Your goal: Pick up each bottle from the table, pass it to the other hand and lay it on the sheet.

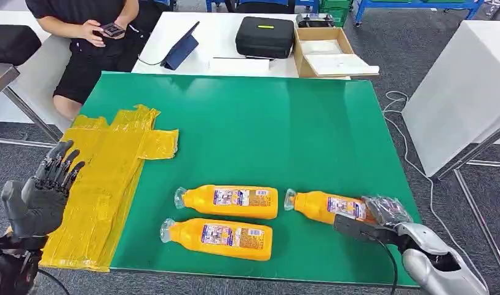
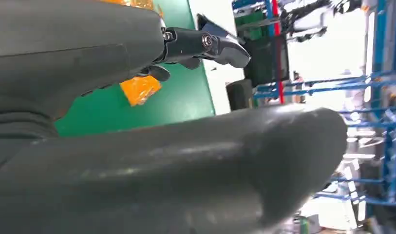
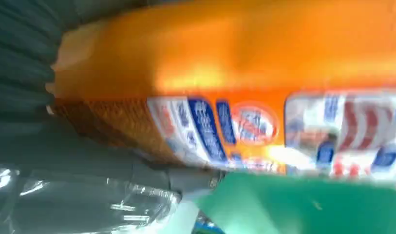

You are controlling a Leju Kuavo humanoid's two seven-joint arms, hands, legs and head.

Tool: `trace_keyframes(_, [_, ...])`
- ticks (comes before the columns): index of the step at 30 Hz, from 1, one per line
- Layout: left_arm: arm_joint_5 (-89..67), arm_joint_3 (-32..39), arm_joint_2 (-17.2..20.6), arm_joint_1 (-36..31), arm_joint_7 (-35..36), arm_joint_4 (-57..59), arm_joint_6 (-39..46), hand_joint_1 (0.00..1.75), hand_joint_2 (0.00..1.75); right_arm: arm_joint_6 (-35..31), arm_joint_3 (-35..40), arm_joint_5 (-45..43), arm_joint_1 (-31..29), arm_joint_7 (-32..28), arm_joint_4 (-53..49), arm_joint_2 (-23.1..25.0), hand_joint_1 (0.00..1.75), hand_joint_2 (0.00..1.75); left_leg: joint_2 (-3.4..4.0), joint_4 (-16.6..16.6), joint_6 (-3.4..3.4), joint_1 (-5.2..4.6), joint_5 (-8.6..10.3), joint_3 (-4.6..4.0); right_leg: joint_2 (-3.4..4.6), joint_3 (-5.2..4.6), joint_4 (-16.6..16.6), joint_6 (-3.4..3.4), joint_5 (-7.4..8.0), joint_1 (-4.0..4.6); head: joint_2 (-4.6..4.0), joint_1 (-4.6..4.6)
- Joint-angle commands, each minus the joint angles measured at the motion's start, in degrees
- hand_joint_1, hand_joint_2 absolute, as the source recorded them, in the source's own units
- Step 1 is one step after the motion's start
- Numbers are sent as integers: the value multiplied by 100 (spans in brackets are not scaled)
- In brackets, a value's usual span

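The right bottle (image 1: 326, 206) lies on its side near the table's (image 1: 284, 123) front right corner, with its long axis along the front edge and its cap toward the other two bottles (image 1: 226, 201) (image 1: 218, 238). The right hand (image 1: 382, 215) lies on its base end, and its fingers seem wrapped around the body; whether the grip is firm, I cannot tell. The left hand (image 1: 41, 193) waits raised and spread over the sheet (image 1: 106, 184) at the front left corner, palm toward the bottles, well apart from them.
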Motion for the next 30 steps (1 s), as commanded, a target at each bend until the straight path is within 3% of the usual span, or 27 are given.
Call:
trace_keyframes(1, [-115,-40,-338,449,-37,239,-391,0,0,357,-2114,-338,785,-401,-2494,-61,175,175,16,2,-15,-10,0,-28,11,-35,11,-8,0,-10,0,-2])
trace_keyframes(8, [-174,-96,-303,457,-64,245,-385,0,0,295,-2215,-337,830,-509,-2644,-86,175,175,7,-3,-7,-6,2,-24,4,-31,1,-4,0,-7,0,2])
trace_keyframes(9, [-162,-133,-285,472,-51,250,-405,0,175,270,-2264,-361,850,-554,-2728,-107,175,175,8,-3,-10,-5,1,-25,5,-31,0,-6,0,-7,0,2])
trace_keyframes(11, [-164,-284,-242,522,-23,288,-397,0,175,246,-2429,-543,958,-665,-3028,-257,175,175,5,-3,-8,-4,2,-26,3,-33,1,-5,0,-7,0,2])
trace_keyframes(12, [-175,-459,-214,504,-108,352,-353,0,175,338,-2638,-1007,1053,-741,-3184,-711,175,175,0,-3,-8,-6,5,-31,-5,-42,0,-4,0,-7,0,-2])
trace_keyframes(17, [-268,-525,-280,487,-173,263,-323,0,175,267,-2745,-1208,1240,-776,-3369,-799,175,175,1,-7,-13,-4,6,-39,-4,-45,-10,-7,4,-2,0,0])
trace_keyframes(20, [-280,-532,-350,503,-130,209,-311,0,175,210,-2778,-1283,1311,-728,-3493,-741,175,175,-1,-6,-19,-4,7,-40,-7,-46,-11,-11,5,-1,0,0])
trace_keyframes(26, [-218,-535,-380,673,-111,111,-319,0,175,152,-2353,-1313,896,-689,-3279,-513,175,175,19,-9,-12,-2,3,-33,15,-44,-13,-7,8,1,0,-2])
trace_keyframes(28, [-42,-633,-342,636,-63,113,-349,0,175,164,-1935,-1392,430,-656,-3026,-285,175,175,21,-9,-11,1,4,-33,18,-44,-13,-7,10,3,0,0])
trace_keyframes(30, [14,-768,-406,626,-40,15,-305,0,175,-50,-1587,-1529,10,-565,-2807,236,175,175,28,-9,-9,2,4,-31,24,-44,-13,-7,12,4,0,2])
